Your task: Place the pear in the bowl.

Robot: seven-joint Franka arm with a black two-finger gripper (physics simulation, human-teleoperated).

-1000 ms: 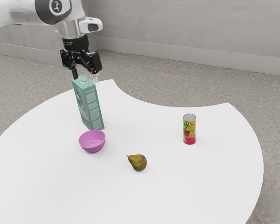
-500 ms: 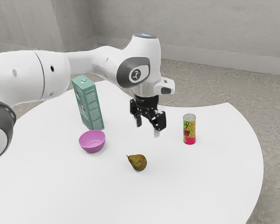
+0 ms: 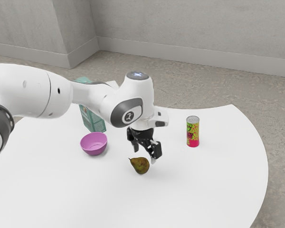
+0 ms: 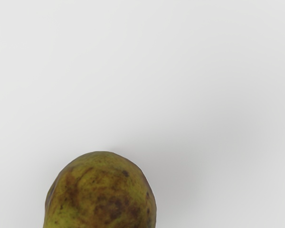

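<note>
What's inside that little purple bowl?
Nothing shows inside the bowl but its own purple wall; the near side covers the closest part of the inside. The pear lies outside it.

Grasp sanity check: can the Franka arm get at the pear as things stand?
Likely yes. The gripper is open close above the pear, with nothing visible between them; the bowl, teal box and can stand clear of it.

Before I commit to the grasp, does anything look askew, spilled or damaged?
Nothing looks spilled or tipped: the bowl and can stand upright. The pear, under the open claw, has dark blotches on its skin, perhaps just natural colouring. My arm partly hides the carton, so I can't vouch for all of it.
</note>
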